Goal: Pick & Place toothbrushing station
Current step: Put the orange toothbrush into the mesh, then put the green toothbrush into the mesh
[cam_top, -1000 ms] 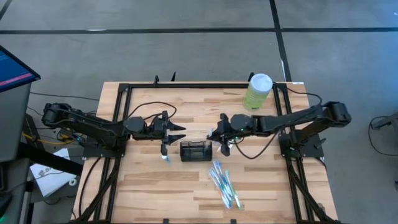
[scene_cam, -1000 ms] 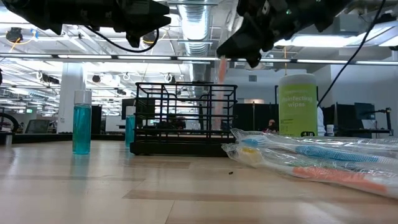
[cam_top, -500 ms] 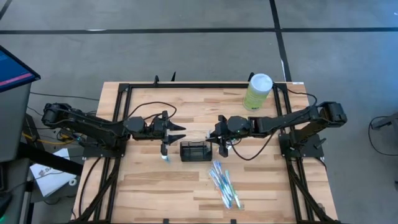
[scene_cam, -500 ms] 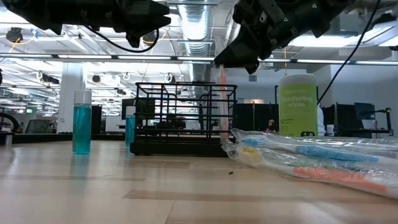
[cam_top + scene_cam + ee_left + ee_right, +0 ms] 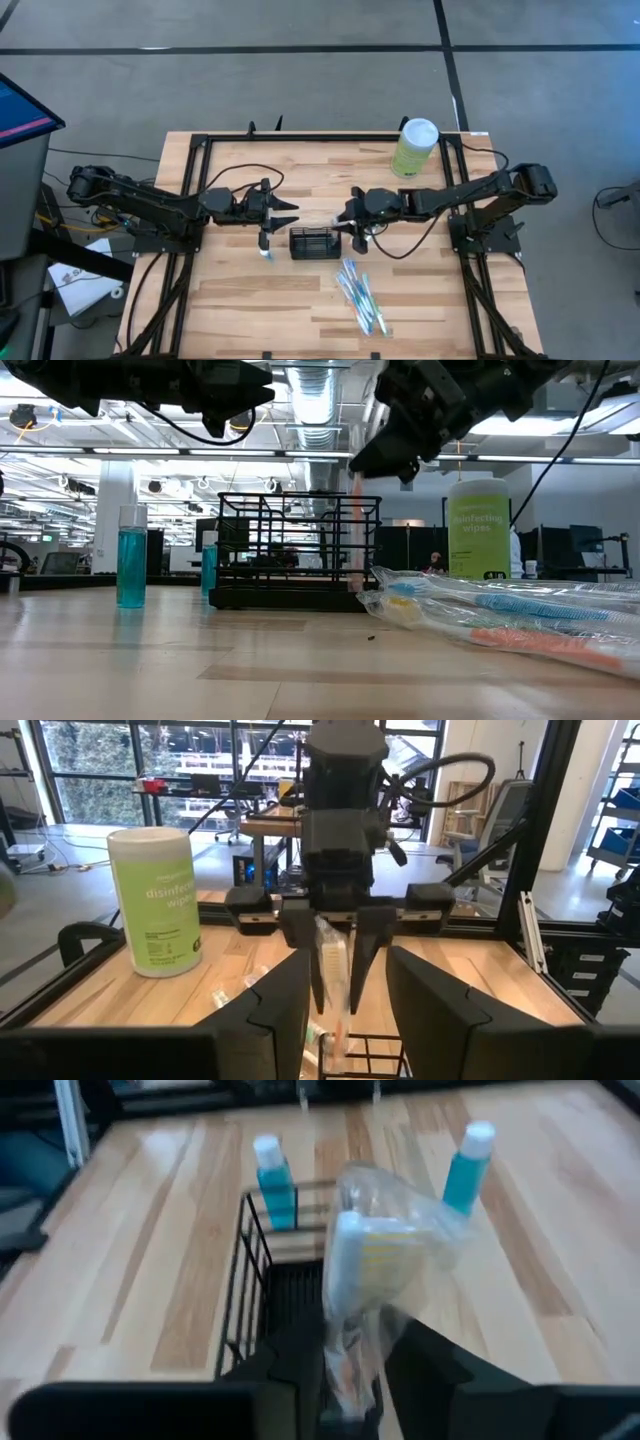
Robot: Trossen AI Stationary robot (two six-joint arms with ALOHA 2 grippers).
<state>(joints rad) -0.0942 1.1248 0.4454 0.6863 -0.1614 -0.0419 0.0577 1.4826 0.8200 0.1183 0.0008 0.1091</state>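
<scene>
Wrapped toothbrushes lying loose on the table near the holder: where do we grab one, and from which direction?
Mid-handle, from straight above. The wrapped toothbrushes lie flat on the table, bunched side by side on a diagonal, so probably set the hand's fingers across the long axis and pinch the narrow handle of an outer one. A side approach would likely just push the pile.

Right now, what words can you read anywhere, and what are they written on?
"disinfecting wipes" on the pale-green canister, printed in white across its side.
Smaller print under those words on the canister: too small to read.
The wrapped toothbrushes lying on the table: no readable writing.
The blue bottles: no label that can be read.
The black wire holder: no writing on it.
</scene>
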